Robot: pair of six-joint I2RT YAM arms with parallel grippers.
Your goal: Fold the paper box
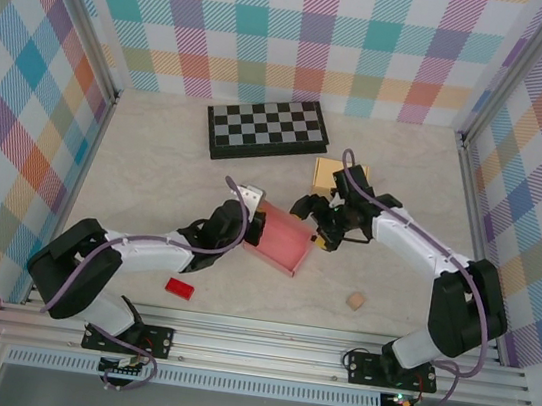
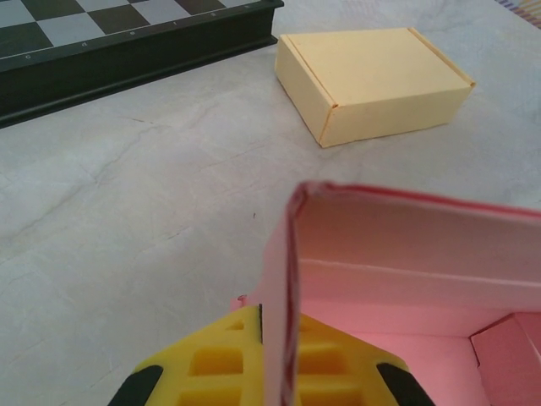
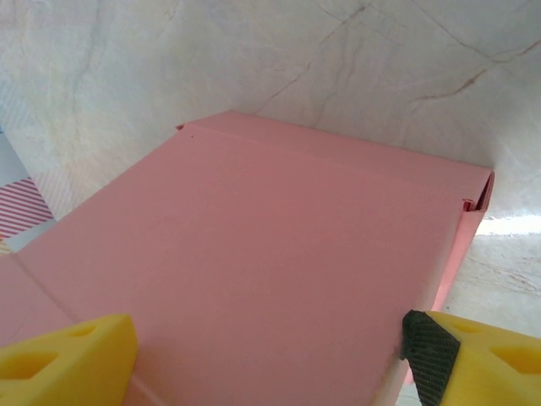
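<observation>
We find the paper box (image 1: 283, 243) mid-counter (image 1: 156, 162), with the left claw (image 1: 253, 227) on its left wall and the right claw (image 1: 321, 238) at its right side. The chessboard (image 1: 266, 130) lies behind it, and the closed box (image 1: 327, 175) behind-right. A small block (image 1: 356, 301) lies front-right and a brick (image 1: 178, 288) front-left.

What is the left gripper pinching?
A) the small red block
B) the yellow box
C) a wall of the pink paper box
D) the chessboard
C: the left gripper is shut on an upright wall of the pink paper box.
</observation>
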